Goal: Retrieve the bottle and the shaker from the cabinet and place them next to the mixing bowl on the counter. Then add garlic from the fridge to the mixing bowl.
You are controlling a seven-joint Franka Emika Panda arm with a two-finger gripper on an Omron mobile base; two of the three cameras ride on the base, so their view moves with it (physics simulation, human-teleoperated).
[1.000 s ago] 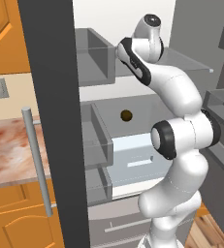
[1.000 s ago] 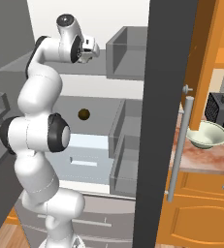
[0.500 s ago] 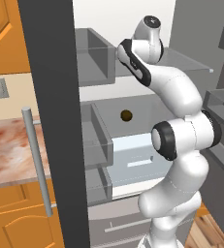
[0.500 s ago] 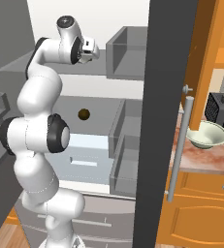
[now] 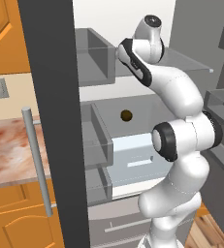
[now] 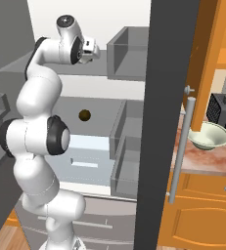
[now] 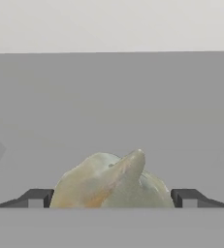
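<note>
Garlic between the fingers, arm high inside the open fridge.

Compare with a second ago and you find almost nothing changed: the arm holds the same raised pose, its hand at the upper fridge shelf (image 5: 181,60), and the base has not driven. In the hand view you see the gripper (image 7: 111,198) with its two dark fingertips (image 7: 36,197) spread wide, one on each side of the pale garlic (image 7: 111,181); whether they press on it you cannot tell. Off to the right, the mixing bowl (image 6: 208,135) sits on the marbled counter (image 6: 205,158) beside a dark toaster (image 6: 223,110).
</note>
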